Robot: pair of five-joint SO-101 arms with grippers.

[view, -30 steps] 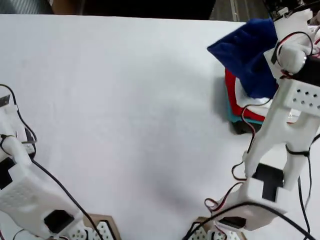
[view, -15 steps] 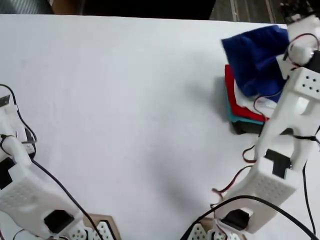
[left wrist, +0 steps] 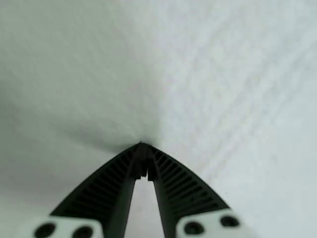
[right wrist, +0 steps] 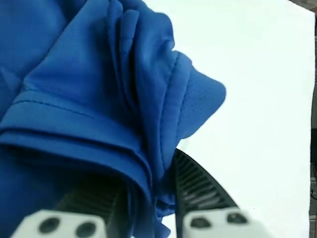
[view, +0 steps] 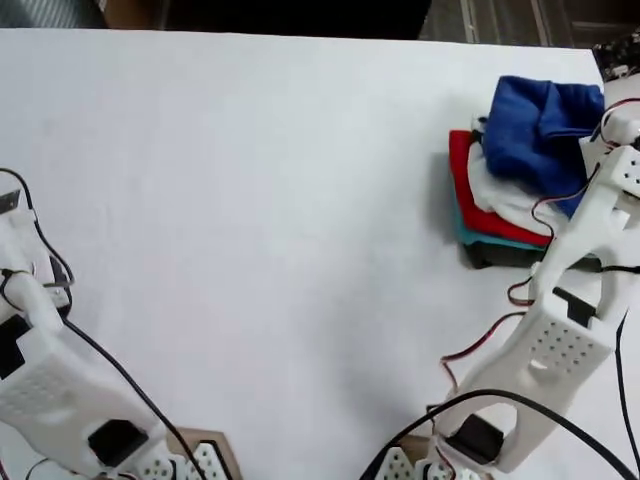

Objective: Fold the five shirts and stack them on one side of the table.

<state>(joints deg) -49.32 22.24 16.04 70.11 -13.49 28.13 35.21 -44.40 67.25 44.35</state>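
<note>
A blue shirt lies crumpled on top of a stack at the table's right side, over a white shirt, a red one, a teal one and a dark one at the bottom. My right gripper sits at the stack's right edge, shut on the blue shirt; folds of fabric run between its fingers. My left gripper is shut with nothing in it, just above the bare white table. The left arm rests at the table's left edge.
The white table stretches open between the two arms. The right arm's body and its cables stand in front of the stack. The table's far edge meets a dark background.
The right arm carried the blue shirt rightward and down, from hanging above the stack to resting on it. The left arm has not moved.
</note>
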